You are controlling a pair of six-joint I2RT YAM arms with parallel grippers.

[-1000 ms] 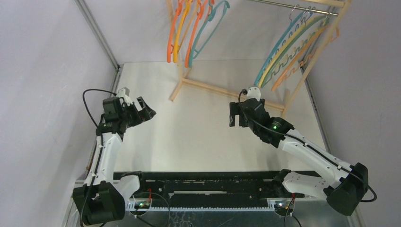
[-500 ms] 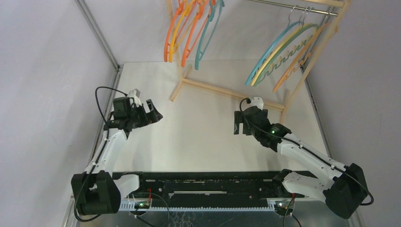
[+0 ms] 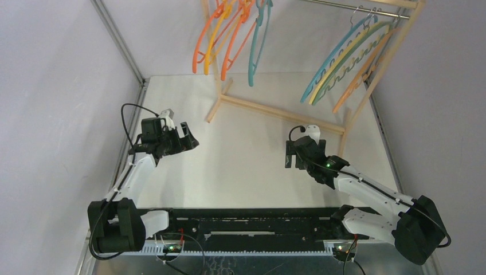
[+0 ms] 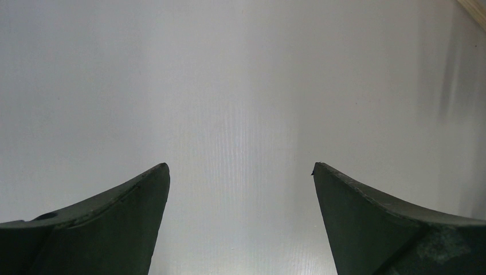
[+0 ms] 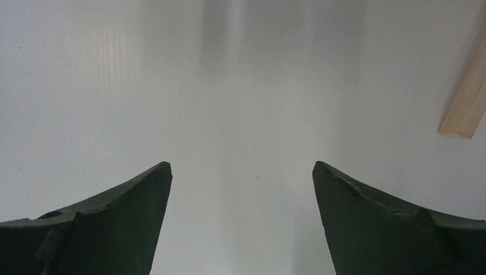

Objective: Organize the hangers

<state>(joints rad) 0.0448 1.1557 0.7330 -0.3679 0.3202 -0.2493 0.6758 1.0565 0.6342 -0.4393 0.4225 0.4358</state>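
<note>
Two groups of hangers hang on the rack's metal rod (image 3: pixel 344 6) at the back. The left group (image 3: pixel 229 40) has two orange, one yellow and one teal hanger (image 3: pixel 256 51). The right group (image 3: pixel 344 66) has teal, yellow and orange hangers, some with wavy bars. My left gripper (image 3: pixel 189 134) is open and empty over the white table, well below and left of the left group; the left wrist view (image 4: pixel 240 172) shows only bare table between its fingers. My right gripper (image 3: pixel 290 156) is open and empty near the rack's base; the right wrist view (image 5: pixel 242 169) shows bare table.
The pale wooden rack frame has a floor bar (image 3: pixel 275 111) running diagonally across the table and a slanted post (image 3: pixel 378 74) at the right. An end of a wooden bar (image 5: pixel 465 97) shows in the right wrist view. Grey walls close in on both sides.
Both arms have drawn back toward the near edge, the left gripper shifting right and the right gripper lower. Both hanger groups have swung on the rod.
</note>
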